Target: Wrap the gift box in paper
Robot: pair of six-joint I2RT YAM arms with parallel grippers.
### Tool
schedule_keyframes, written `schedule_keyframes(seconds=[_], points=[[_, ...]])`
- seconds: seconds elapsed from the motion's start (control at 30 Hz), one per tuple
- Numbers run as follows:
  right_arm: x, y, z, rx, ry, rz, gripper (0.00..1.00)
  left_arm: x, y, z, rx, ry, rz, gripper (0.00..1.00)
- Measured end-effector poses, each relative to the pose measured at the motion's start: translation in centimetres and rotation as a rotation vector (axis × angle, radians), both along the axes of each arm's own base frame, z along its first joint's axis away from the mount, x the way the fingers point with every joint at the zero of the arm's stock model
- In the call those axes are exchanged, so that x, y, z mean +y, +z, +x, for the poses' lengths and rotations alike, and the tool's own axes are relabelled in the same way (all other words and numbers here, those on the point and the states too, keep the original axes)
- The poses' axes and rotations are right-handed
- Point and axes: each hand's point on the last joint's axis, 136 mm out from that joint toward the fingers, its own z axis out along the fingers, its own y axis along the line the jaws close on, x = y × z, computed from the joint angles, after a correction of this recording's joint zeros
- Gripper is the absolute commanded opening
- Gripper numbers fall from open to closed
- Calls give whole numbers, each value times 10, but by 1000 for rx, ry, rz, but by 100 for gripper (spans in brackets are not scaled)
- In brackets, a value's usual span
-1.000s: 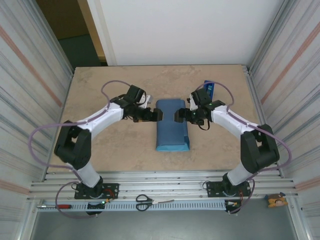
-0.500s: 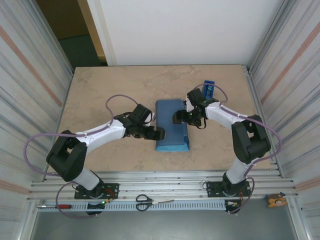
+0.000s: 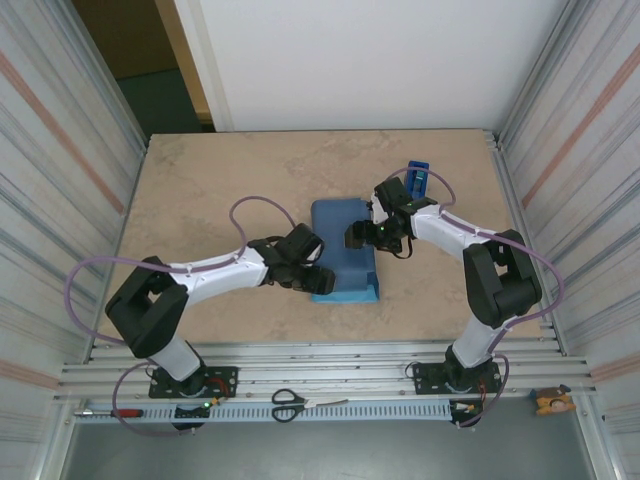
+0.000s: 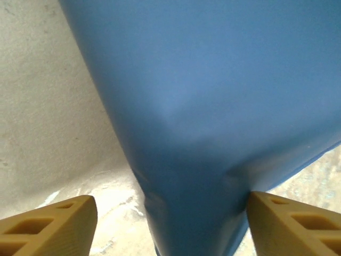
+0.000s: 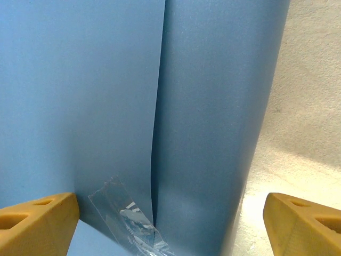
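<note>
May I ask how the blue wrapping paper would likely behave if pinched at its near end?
Probably floppy: the paper creases at that end. Likely slippery, its face looking smooth. The seam might lift; a crumpled tape strip sits there.

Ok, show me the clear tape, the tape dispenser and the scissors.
clear tape (image 5: 128, 210): right wrist view, middle of the crinkled strip.
tape dispenser (image 3: 418, 178): top view, its blue body.
scissors (image 3: 301, 403): top view, where handles meet blades.

light: bright, even | shadows: soft | wrist views: slightly blurred
</note>
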Motion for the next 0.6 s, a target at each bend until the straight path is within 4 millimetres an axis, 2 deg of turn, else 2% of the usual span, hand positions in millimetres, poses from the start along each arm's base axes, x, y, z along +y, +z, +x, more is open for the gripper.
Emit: schedule_keyframes(seconds=[0.1, 0.37, 0.6], points=[[0, 0, 0, -4, 0, 2, 88, 1, -1, 4, -17, 11, 18, 63], [0, 0, 0, -8, 0, 4, 88, -1, 0, 8, -70, 28, 59, 56], [0, 0, 0, -8, 0, 4, 88, 3, -12, 6, -73, 45, 123, 52]])
